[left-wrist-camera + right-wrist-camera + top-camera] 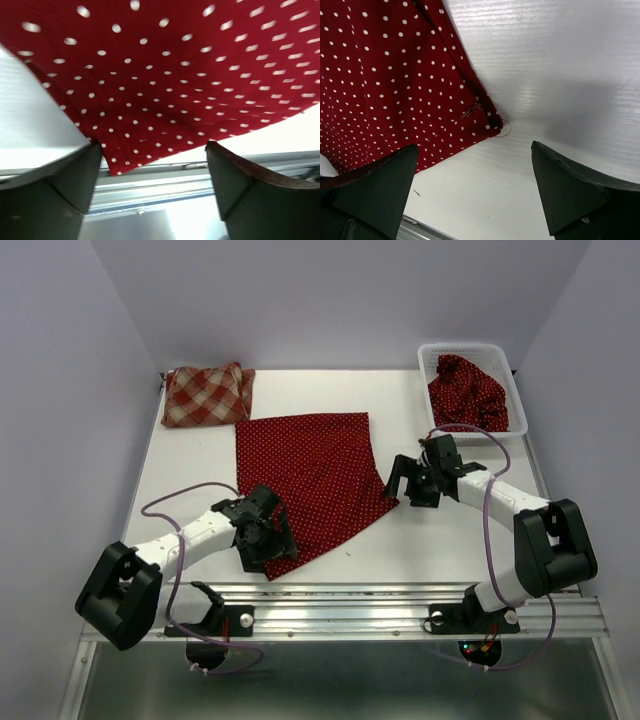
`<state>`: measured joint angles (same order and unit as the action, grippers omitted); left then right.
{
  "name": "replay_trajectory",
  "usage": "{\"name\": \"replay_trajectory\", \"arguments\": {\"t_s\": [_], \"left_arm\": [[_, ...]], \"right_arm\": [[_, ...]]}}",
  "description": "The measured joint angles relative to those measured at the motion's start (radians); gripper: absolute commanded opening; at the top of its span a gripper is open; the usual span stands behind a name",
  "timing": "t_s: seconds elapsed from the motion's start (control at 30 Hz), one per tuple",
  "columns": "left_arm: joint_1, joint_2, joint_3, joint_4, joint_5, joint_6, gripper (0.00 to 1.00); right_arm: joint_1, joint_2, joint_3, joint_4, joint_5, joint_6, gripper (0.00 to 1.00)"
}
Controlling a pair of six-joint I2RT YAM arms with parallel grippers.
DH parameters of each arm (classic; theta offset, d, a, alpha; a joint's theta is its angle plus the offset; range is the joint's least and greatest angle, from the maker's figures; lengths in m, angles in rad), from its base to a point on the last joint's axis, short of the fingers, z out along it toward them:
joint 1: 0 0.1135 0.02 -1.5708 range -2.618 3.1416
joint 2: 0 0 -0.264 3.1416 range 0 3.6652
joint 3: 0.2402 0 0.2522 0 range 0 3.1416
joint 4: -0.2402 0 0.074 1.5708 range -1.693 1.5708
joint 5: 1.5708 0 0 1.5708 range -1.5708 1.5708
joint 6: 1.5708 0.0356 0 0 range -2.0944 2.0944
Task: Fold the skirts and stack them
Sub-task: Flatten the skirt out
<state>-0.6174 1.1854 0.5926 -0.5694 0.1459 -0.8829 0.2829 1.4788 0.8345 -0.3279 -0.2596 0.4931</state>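
Dark red dotted skirt point(310, 475) lies spread flat on the surface point(190, 455); left pincer point(154, 146) gapes at its near corner, right pincer point(474, 146) gapes beside its right corner, both holding nothing

My left arm stretches low and inward, wrist bent down, and my left gripper point(270, 553) has its jaws spread wide. My right arm bends at the elbow and reaches inward. My right gripper point(408, 488) tilts downward, jaws equally wide.
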Motion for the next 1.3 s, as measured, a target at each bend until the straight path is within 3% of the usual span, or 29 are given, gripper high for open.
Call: {"name": "replay_trajectory", "arguments": {"t_s": [0.13,0.3,0.33,0.43,0.47,0.63,0.87,1.07,1.3], "left_arm": [[-0.013,0.061,-0.004,0.013,0.045,0.01,0.7],[-0.038,0.102,-0.01,0.033,0.098,0.014,0.18],[-0.041,0.107,-0.015,0.041,0.105,0.012,0.0],[-0.043,0.121,-0.021,0.063,0.129,0.014,0.0],[-0.043,0.125,-0.021,0.067,0.134,0.014,0.0],[-0.046,0.126,-0.008,0.056,0.116,0.02,0.0],[-0.05,0.002,0.153,0.019,-0.008,0.084,0.0],[-0.05,-0.18,0.468,0.029,-0.15,0.165,0.0],[-0.05,-0.333,0.756,0.12,-0.315,0.259,0.0]], "right_arm": [[0.0,0.017,-0.015,0.008,-0.013,0.014,0.91],[0.0,0.077,-0.015,0.047,-0.036,0.029,0.7],[0.0,0.086,-0.013,0.056,-0.044,0.031,0.58],[0.0,0.112,-0.013,0.084,-0.065,0.036,0.36],[0.0,0.127,-0.013,0.095,-0.072,0.042,0.22],[0.0,0.145,-0.013,0.106,-0.069,0.046,0.01],[0.0,0.048,-0.008,0.137,-0.06,0.034,0.01],[0.0,-0.233,0.077,0.179,-0.061,0.026,0.01],[0.0,-0.53,0.294,0.214,-0.015,0.024,0.01]]}}
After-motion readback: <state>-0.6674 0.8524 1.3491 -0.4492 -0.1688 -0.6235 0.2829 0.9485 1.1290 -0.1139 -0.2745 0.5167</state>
